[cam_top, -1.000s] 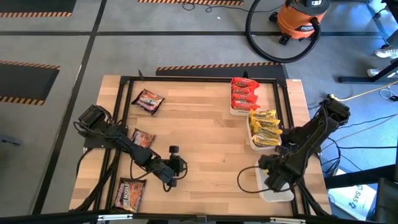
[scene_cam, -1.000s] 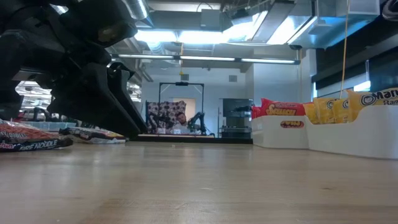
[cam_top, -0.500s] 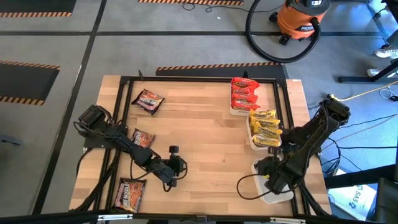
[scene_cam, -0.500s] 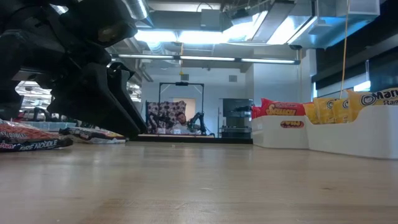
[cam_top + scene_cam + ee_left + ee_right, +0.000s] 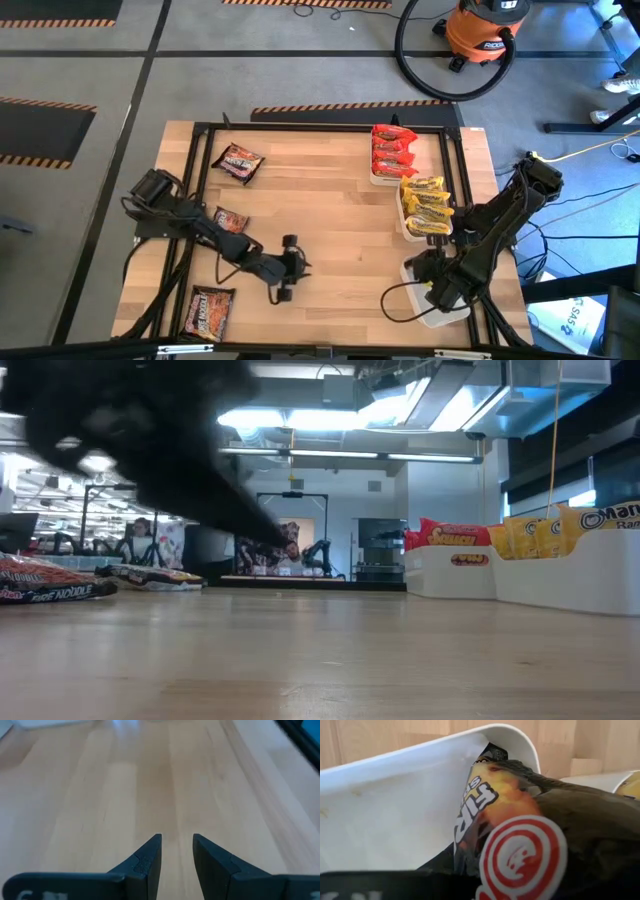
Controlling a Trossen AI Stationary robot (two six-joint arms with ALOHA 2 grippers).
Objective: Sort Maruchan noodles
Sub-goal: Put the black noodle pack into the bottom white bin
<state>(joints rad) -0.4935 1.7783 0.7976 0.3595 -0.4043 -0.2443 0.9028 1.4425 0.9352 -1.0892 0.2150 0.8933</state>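
Observation:
Three dark brown noodle packets lie flat on the wood at the left: one (image 5: 238,162) far, one (image 5: 231,221) beside my left arm, one (image 5: 208,310) near. Red packets (image 5: 392,153) and yellow packets (image 5: 427,205) fill two white trays at the right. My left gripper (image 5: 296,266) hovers over bare wood near the table's middle, fingers (image 5: 150,855) slightly apart, holding nothing. My right gripper (image 5: 428,285) is over the near-right white tray (image 5: 445,314), shut on another dark packet (image 5: 520,820). My right gripper holds a dark brown packet that stands up right in front of its camera; the packet's own body hides the fingers and the place of contact. The packet's far end (image 5: 492,755) reaches to the curved white wall (image 5: 420,795) of the near-right tray.
The black frame (image 5: 300,127) runs around the table. The two filled trays show at the right in the low view (image 5: 560,560), and dark packets (image 5: 50,590) lie at its left. Bare wood spans the middle (image 5: 340,220). A vacuum and hose stand on the floor beyond.
My left gripper has slid a little toward the table's right edge over bare wood and shows blurred in the low view. My right gripper has turned and risen a little, over the near-right tray. The packets on the table have stayed put.

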